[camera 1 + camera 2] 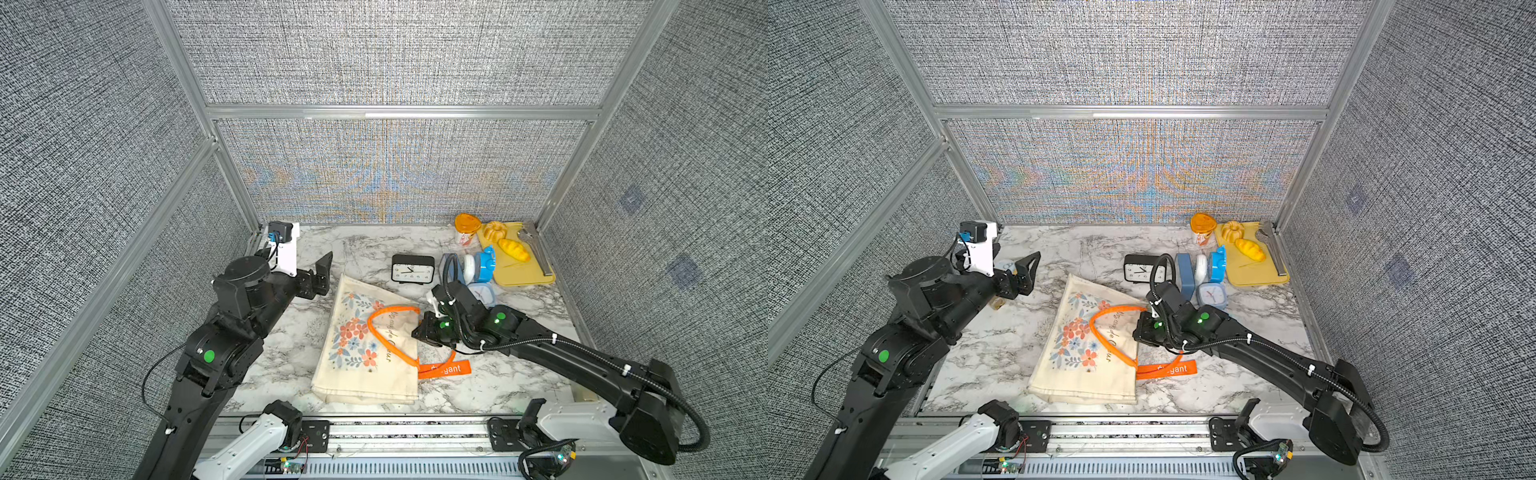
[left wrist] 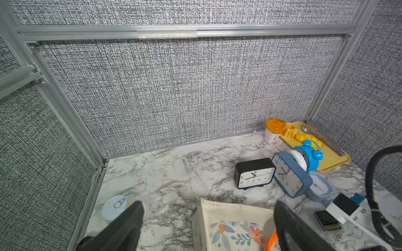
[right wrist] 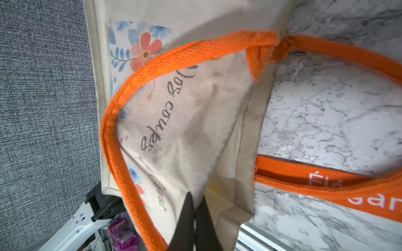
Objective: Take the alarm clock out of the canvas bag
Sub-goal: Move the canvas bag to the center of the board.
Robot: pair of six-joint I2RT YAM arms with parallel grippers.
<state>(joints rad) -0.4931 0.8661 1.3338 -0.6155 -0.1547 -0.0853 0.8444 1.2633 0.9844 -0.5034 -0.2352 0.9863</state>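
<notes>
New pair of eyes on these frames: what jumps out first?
The cream canvas bag lies flat mid-table, its orange handle looped across the flower print, with the right gripper shut on the canvas at its mouth. Behind it a black alarm clock stands on the marble beside a cluster of blue clocks, while the left gripper hangs open.

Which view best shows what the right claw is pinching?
Right wrist view: the shut right claw pinches the canvas bag by its top layer. In both top views the arm hides that contact; the left wrist view shows only a bag corner.
</notes>
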